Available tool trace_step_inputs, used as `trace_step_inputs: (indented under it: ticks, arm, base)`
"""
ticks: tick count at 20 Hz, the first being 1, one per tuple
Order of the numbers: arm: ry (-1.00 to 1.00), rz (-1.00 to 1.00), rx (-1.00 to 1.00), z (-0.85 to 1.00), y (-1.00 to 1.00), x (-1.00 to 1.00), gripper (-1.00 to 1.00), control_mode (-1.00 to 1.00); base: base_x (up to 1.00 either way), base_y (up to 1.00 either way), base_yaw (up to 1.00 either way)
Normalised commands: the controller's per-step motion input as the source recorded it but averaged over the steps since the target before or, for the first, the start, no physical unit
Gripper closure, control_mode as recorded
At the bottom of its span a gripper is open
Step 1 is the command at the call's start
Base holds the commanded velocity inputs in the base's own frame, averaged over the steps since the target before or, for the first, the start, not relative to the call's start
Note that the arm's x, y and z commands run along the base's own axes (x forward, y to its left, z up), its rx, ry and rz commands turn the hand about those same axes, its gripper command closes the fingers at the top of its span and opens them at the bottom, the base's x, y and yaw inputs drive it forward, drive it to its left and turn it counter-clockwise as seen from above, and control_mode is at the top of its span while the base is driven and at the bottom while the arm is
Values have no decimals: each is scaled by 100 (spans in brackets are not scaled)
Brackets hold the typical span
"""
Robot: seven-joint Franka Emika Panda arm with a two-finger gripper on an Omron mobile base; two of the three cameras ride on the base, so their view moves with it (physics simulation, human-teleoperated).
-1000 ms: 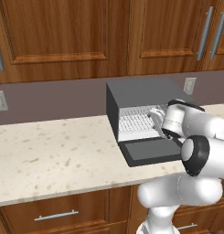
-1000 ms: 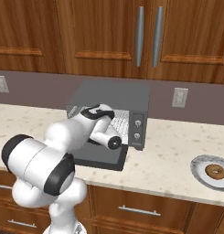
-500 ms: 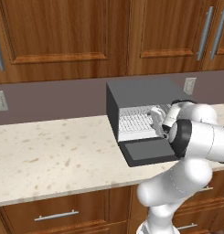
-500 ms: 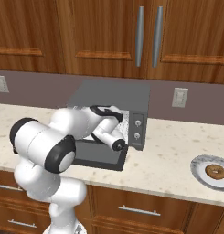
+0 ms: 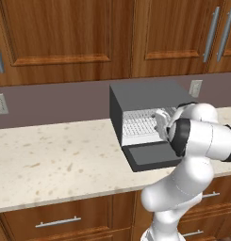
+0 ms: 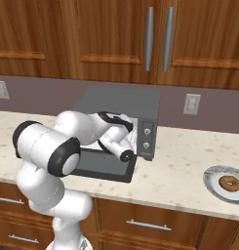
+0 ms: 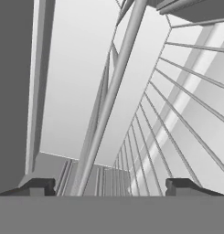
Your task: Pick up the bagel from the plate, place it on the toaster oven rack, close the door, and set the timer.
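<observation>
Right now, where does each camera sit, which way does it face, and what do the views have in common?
Left base view: behind the arm, to its left, facing the toaster oven with its door down; arm at lower right.
Right base view: behind, to its right, facing the same oven; arm at lower left, bagel on a plate.
Hand view: on the hand, inside the oven, along the toaster oven rack.
Both base views share oven and counter.

dark grey toaster oven point(image 5: 145, 96), silver wire toaster oven rack point(image 5: 138, 126); brown bagel point(image 6: 229, 183) on grey plate point(image 6: 211, 175) right of oven; cream speckled bench point(image 5: 51, 160); brown wood cabinets point(image 5: 65, 37).
</observation>
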Motion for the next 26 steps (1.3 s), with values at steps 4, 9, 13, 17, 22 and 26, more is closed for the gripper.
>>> trace_step_inputs:
  ticks: [4, 9, 13, 17, 22, 26]
  arm:
    - [-1, 0, 1, -10, 0, 31, 100, -100]
    - [0, 0, 0, -6, 0, 27, 100, -100]
    - [0, 0, 2, -1, -6, 1, 100, -100]
    - [0, 0, 3, 0, -16, -12, 100, -100]
    - [2, 0, 2, 0, -27, -57, 100, -100]
    - [9, 0, 0, 0, -34, -72, 100, -100]
  base:
    - [0, 0, 0]
    - [0, 0, 0]
    - [0, 0, 0]
    - [0, 0, 0]
    - [0, 0, 0]
    - [0, 0, 0]
